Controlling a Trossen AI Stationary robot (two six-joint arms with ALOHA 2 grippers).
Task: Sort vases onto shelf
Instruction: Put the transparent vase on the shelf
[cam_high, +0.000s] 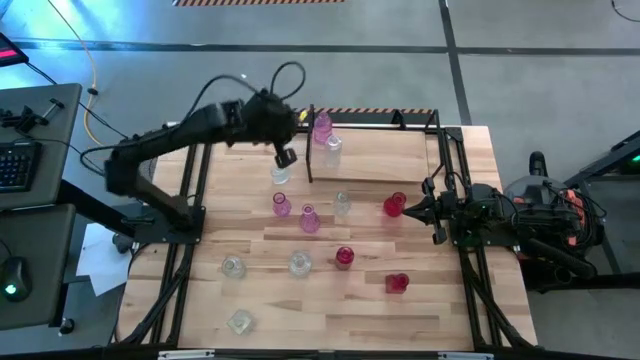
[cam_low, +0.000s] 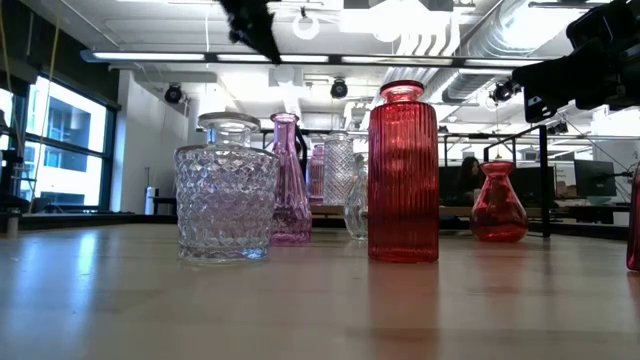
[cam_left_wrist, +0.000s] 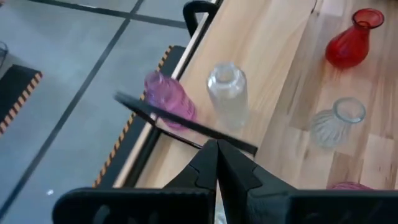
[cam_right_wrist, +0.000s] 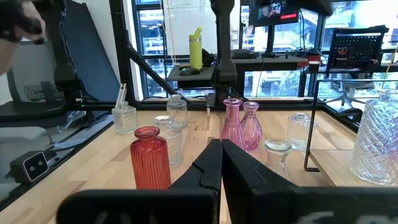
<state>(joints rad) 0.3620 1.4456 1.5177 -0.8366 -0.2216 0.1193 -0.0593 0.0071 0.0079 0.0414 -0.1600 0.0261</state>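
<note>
Two vases (cam_high: 324, 135) stand on the shelf (cam_high: 375, 150) at the bench's (cam_high: 450, 310) far edge; the other vases (cam_high: 300, 264) are scattered before it.

Overhead looking down, low table-level view, two wrist views

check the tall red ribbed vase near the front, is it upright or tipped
Upright. The tall red ribbed vase stands on its base on the table, mouth up, sides vertical in the low view.
</note>
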